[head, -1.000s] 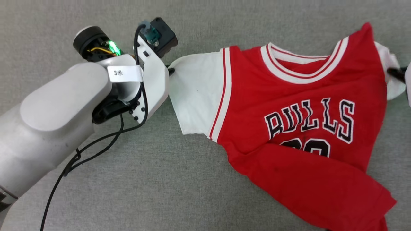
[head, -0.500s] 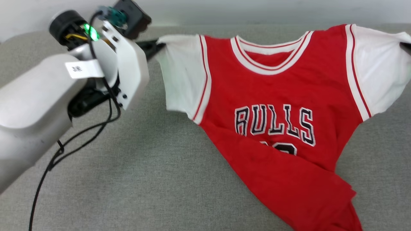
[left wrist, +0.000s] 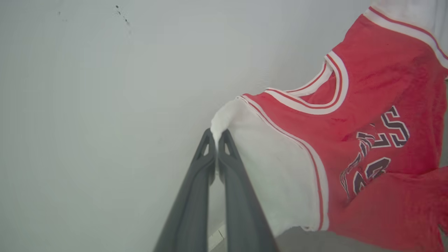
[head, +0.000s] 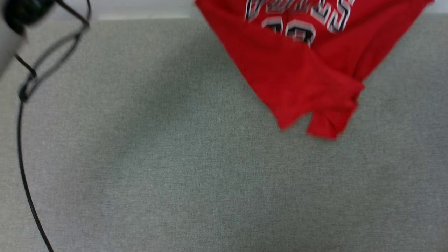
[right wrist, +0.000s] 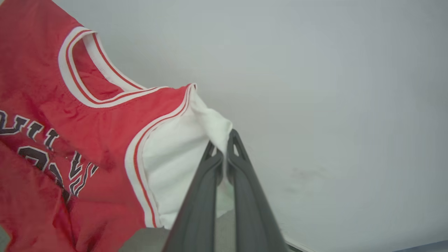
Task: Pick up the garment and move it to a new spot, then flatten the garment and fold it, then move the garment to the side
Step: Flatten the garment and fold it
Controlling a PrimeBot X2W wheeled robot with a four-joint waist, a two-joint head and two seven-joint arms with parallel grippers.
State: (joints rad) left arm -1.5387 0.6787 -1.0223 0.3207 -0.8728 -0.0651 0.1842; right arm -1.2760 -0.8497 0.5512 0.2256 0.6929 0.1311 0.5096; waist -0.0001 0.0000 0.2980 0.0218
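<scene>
Red jersey T-shirt (head: 301, 80) with white sleeves, found hanging in the air and spread against a pale wall (left wrist: 105, 87). Lower hem seen in the head view dangling over the grey cloth-covered table (head: 175, 168), apparently clear of it. Left end effector (left wrist: 217, 135) pinched tight on the outer tip of one white sleeve (left wrist: 273, 175), jaws all but together with only a fold of cloth between. Right end effector (right wrist: 224, 140) clamped likewise on the tip of the other sleeve (right wrist: 175, 164). Striped collar (left wrist: 329, 94) sagging between the two grips, lettered chest creased, lower body twisted and bunched to one side. Judged light, soft and limp, with no stiffness to keep shape, hence liable to droop, swing and fold on itself when lowered. Not fragile, not notably slippery, yet at some risk of slipping out of such thin pinches under a jerk. Judged to be in the carrying step, flattening and folding not yet done. For laying flat: present sleeve-tip hold suitable, hem set down first and drawn taut. For folding: better taken at shoulder seams and hem corners. Black cable (head: 21, 140) noted at the left of the head view, well apart from the cloth.
</scene>
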